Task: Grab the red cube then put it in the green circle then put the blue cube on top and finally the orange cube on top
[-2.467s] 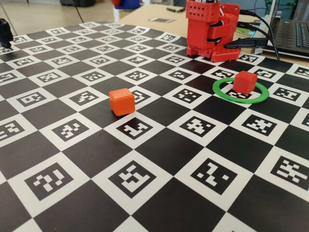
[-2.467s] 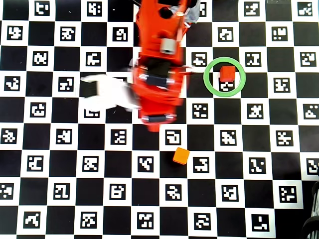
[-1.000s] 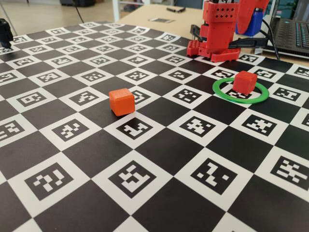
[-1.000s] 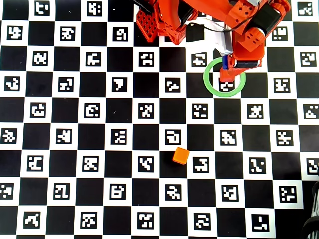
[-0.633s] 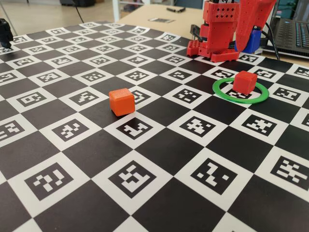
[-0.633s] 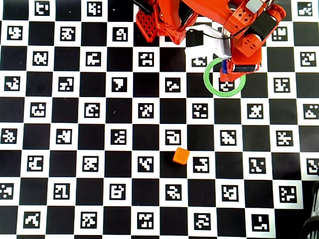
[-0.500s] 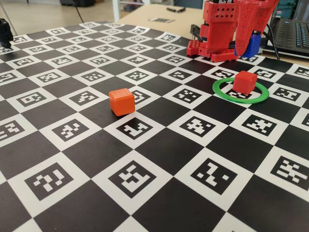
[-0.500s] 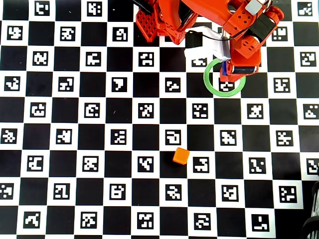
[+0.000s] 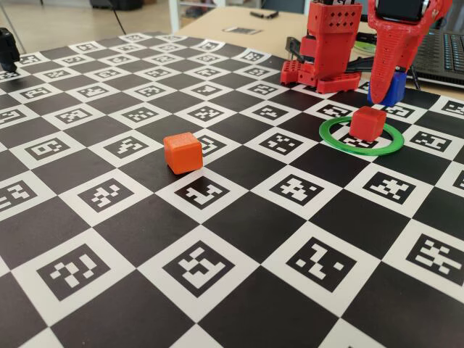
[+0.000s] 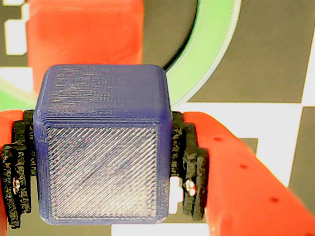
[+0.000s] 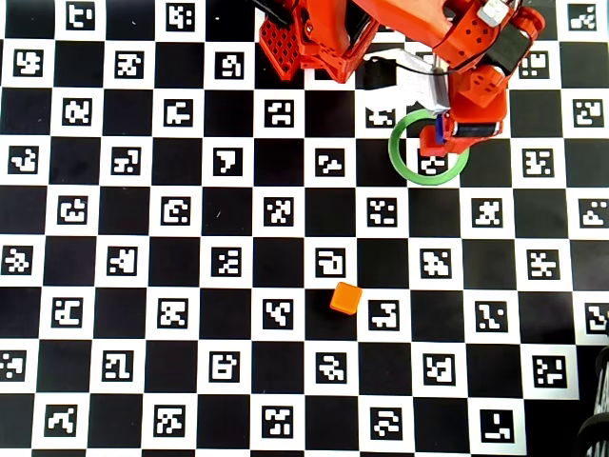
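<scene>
The red cube (image 9: 367,122) stands inside the green circle (image 9: 335,140) on the checkered board. My gripper (image 9: 384,94) is shut on the blue cube (image 9: 388,92) and holds it just behind the red cube, near the ring's far rim and slightly higher than the red cube. In the wrist view the blue cube (image 10: 103,147) fills the space between the black pads (image 10: 189,172) of my gripper (image 10: 103,177). The red cube (image 10: 83,34) and the green circle (image 10: 206,54) lie beyond it. The orange cube (image 9: 182,152) sits alone mid-board, far from the ring, and also shows in the overhead view (image 11: 345,298).
The arm's red base (image 9: 330,51) stands at the board's far edge, left of the ring in the fixed view. A laptop (image 9: 446,58) lies at the far right. In the overhead view the arm (image 11: 400,38) covers part of the green circle (image 11: 394,152).
</scene>
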{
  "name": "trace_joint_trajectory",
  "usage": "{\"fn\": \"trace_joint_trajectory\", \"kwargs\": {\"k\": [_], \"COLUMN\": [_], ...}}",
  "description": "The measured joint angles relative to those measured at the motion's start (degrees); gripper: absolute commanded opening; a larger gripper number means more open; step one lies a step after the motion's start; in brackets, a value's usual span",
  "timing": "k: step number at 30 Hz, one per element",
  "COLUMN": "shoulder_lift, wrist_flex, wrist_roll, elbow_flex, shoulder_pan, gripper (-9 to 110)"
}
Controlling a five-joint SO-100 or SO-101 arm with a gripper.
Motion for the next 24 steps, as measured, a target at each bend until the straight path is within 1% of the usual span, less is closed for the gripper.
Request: {"fn": "trace_joint_trajectory", "kwargs": {"k": [14, 24], "shoulder_lift": [-0.09, -0.62], "wrist_flex": [0.00, -2.72], "wrist_roll": [-1.23, -2.11], "elbow_flex": [0.62, 2.64], "shoulder_pan": [2.37, 2.37], "gripper": [6, 5]}}
